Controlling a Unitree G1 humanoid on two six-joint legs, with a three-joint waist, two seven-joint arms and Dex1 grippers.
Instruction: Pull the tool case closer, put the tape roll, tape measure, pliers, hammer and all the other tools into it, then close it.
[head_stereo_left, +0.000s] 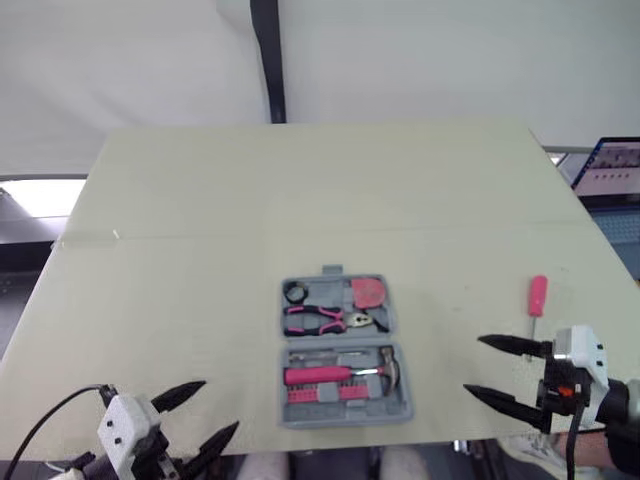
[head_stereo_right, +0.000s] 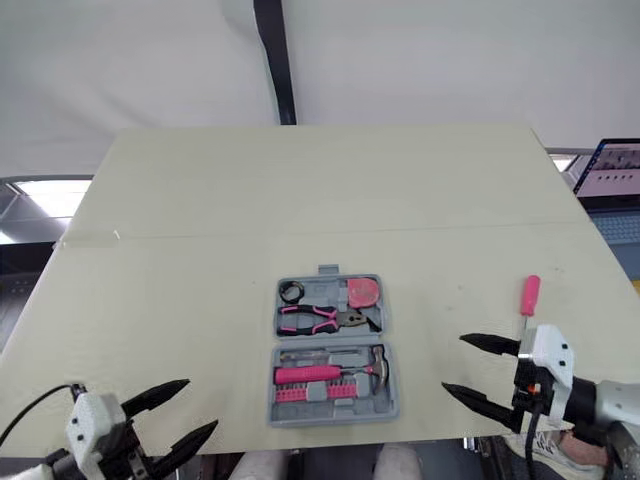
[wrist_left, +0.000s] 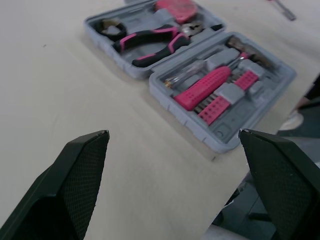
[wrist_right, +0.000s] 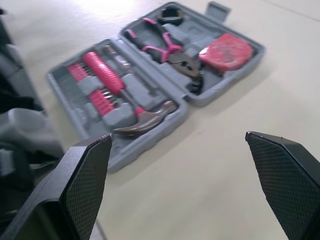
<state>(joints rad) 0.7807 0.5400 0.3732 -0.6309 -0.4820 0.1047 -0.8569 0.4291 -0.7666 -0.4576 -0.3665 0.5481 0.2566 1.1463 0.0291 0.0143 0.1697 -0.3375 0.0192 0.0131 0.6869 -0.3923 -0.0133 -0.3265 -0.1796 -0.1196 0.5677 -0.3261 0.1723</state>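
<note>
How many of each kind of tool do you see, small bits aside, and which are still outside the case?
Tape roll: 1
Pliers: 1
Tape measure: 1
Hammer: 1
Screwdrivers: 2, one on the table, outside the case, and one in the case
Total: 6, with 5 in the case

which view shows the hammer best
The right wrist view: the hammer lies close, head and pink handle plain in the case. The left wrist view shows it farther off; the eye views show it small.
</note>
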